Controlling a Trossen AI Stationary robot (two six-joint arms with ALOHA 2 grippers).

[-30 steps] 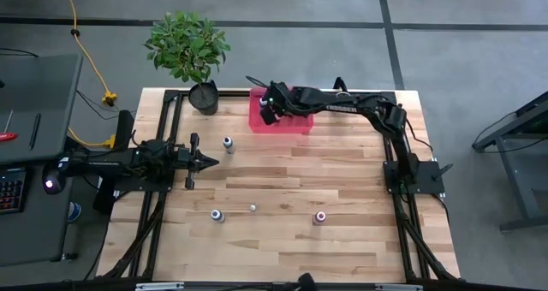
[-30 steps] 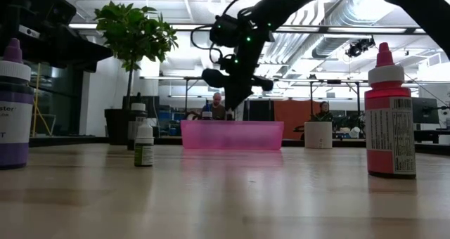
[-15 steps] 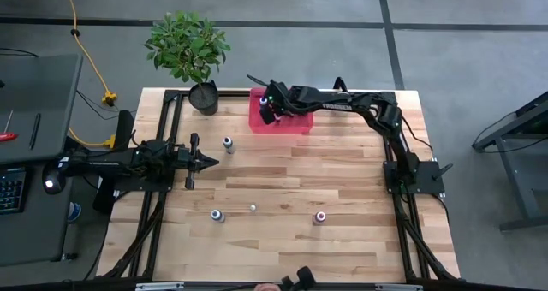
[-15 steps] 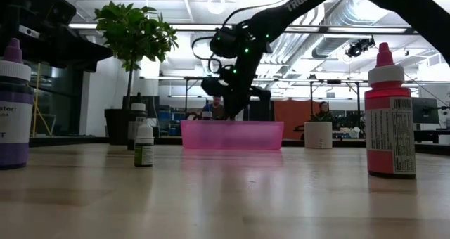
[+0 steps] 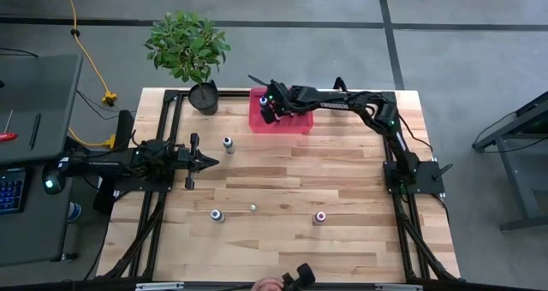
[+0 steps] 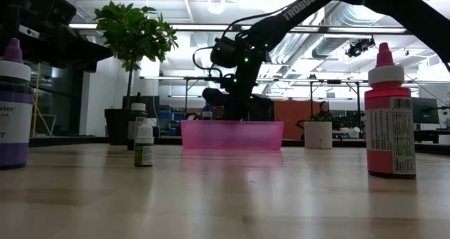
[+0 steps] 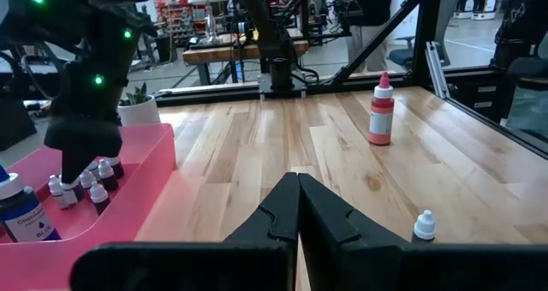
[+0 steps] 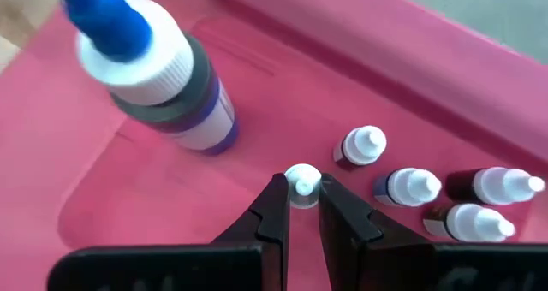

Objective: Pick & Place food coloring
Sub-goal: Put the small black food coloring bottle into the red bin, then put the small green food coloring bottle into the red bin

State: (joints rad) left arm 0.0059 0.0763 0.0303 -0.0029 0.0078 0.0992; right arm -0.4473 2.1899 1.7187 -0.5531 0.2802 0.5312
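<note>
Grey concrete floor (image 5: 282,4), yellow cable (image 5: 79,34) trailing.

Four bottles (image 5: 228,143) on table, six in one pink bin (image 5: 301,125), one plant (image 5: 187,44)

Purple bottle (image 6: 13,105) gets chopped off by the low view's left edge, and the tiny bottle (image 8: 300,185) body hides behind the right gripper's fingers (image 8: 272,212).
</note>
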